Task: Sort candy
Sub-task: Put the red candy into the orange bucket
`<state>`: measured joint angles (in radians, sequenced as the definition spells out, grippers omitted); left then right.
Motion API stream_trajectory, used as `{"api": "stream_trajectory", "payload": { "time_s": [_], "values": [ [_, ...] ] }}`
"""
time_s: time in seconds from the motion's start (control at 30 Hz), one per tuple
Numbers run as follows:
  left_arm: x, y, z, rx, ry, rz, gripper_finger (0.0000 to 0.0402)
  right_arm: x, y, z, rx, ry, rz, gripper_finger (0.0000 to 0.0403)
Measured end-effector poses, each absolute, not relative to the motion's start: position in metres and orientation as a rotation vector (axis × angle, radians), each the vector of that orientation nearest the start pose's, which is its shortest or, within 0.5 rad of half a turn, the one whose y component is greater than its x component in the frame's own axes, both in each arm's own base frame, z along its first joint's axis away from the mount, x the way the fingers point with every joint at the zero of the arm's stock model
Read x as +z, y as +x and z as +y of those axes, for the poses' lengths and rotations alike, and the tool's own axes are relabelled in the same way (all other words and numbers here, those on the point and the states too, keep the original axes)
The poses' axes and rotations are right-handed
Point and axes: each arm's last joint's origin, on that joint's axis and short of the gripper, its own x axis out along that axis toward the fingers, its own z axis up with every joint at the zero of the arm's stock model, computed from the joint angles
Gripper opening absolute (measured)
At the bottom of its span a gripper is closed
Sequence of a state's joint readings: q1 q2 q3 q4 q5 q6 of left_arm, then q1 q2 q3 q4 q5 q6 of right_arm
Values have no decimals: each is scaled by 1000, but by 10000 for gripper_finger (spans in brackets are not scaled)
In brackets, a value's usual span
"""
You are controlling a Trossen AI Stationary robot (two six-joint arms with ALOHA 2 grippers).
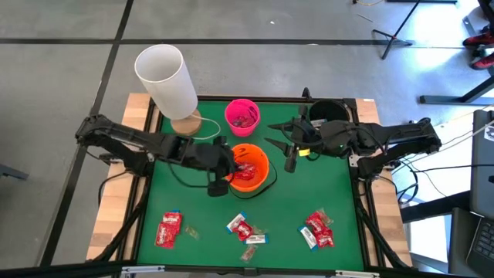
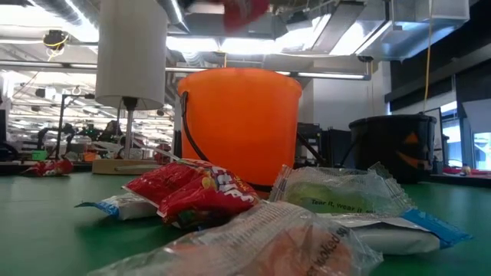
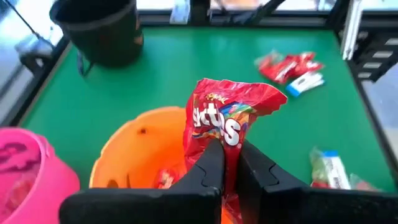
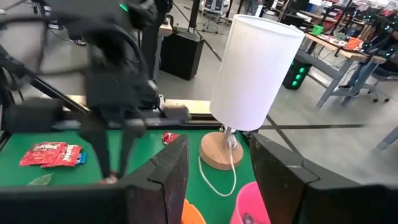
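Observation:
My left gripper (image 3: 227, 152) is shut on a red candy packet (image 3: 227, 115) over the orange bucket (image 1: 251, 176) at the table's middle. In the high view the gripper (image 1: 234, 173) reaches in from the left, at the bucket's left rim. More red candy lies inside the bucket (image 3: 163, 177). My right gripper (image 1: 285, 154) hangs open and empty, right of the orange bucket and in front of the black bucket (image 1: 328, 112). Three heaps of candy lie flat along the near edge, at the left (image 1: 168, 229), the middle (image 1: 243, 229) and the right (image 1: 318, 229). My left gripper pinches the red packet between its two fingers, at the wrapper's end nearest the gripper (image 3: 225, 142). The fingers slant down from the table's left side. The rest of the crumpled packet sticks out beyond the fingertips, lifted clear above the orange bucket's mouth.
A pink bucket (image 1: 241, 116) with a few sweets stands at the far middle. A white lamp (image 1: 166, 77) on a wooden base (image 1: 185, 123) stands far left, its cord (image 1: 208, 137) trailing toward the orange bucket. Bare green mat (image 1: 193, 201) lies between the buckets and the candy.

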<state>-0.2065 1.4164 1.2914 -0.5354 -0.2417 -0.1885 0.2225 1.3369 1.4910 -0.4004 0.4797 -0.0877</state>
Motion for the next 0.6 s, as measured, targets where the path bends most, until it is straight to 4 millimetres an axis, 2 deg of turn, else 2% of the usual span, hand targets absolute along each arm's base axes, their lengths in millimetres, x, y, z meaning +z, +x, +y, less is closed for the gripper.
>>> {"api": "stream_trajectory", "payload": {
  "time_s": [0.23,0.4,0.6],
  "values": [
    [313,321,-31,93,-104,716,8,435,278,49,-243,-192,240,166],
    [306,325,-22,130,-149,748,11,435,278,49,-243,-195,240,166],
    [305,324,-18,94,-201,773,62,435,279,50,-216,-195,241,166]
  ]
}}
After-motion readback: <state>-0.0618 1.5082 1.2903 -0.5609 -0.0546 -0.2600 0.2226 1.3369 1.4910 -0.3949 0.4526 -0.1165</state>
